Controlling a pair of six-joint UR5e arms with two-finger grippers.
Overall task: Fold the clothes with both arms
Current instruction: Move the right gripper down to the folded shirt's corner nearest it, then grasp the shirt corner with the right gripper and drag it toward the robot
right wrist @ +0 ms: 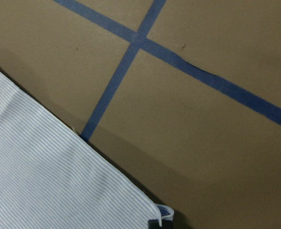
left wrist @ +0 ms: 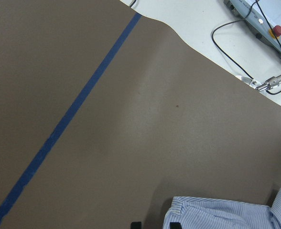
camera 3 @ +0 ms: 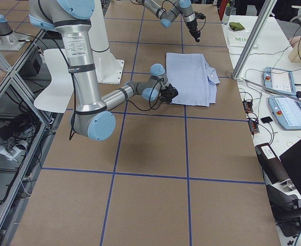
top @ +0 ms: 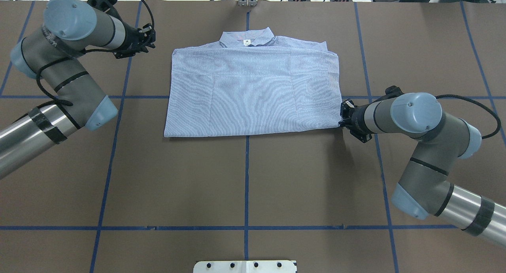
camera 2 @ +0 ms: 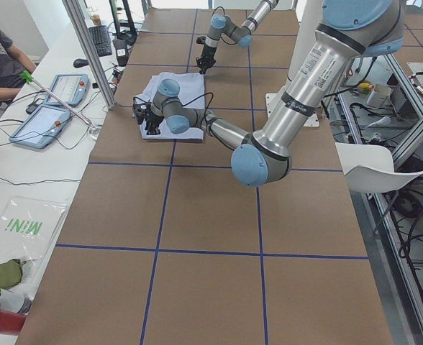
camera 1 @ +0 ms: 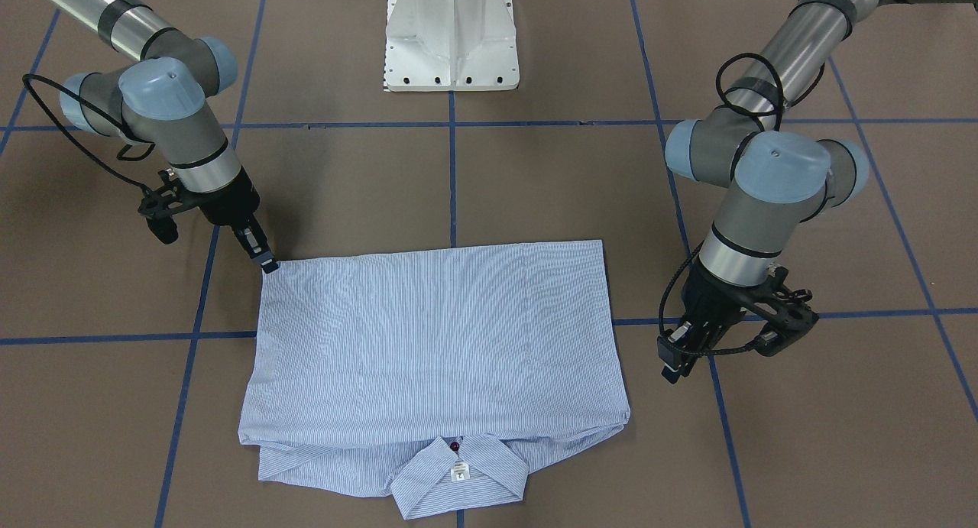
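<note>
The shirt (camera 1: pixel 435 337) is lying folded flat at lower centre. The right gripper (camera 1: pixel 267 264) is pinching its upper-left corner (jaws seemingly clamped), while the left gripper (camera 1: pixel 674 364) is hanging spread and empty at right. A fold seems to be finishing. The next one is likely calling for both grippers to be taking corners.

Overhead view: mounted behind the base, looking forward and down. I get the shirt (top: pixel 253 95) toward 12 o'clock.

Front-facing view: across the table (camera 1: pixel 535 176), facing the robot, steeply down. Pedestal (camera 1: pixel 452 35) at 12 o'clock, shirt toward 6. These two share the whole shirt, seen from opposite sides.

Side views: high and far back at each table end, looking along it. Both catch the shirt small, plus the operators' bench (camera 2: pixel 24 165).

Wrist cameras: close over the tabletop. Left shows shirt cloth at 5 o'clock, right at 8 o'clock. Each shows blue tape lines (right wrist: pixel 131 52).
</note>
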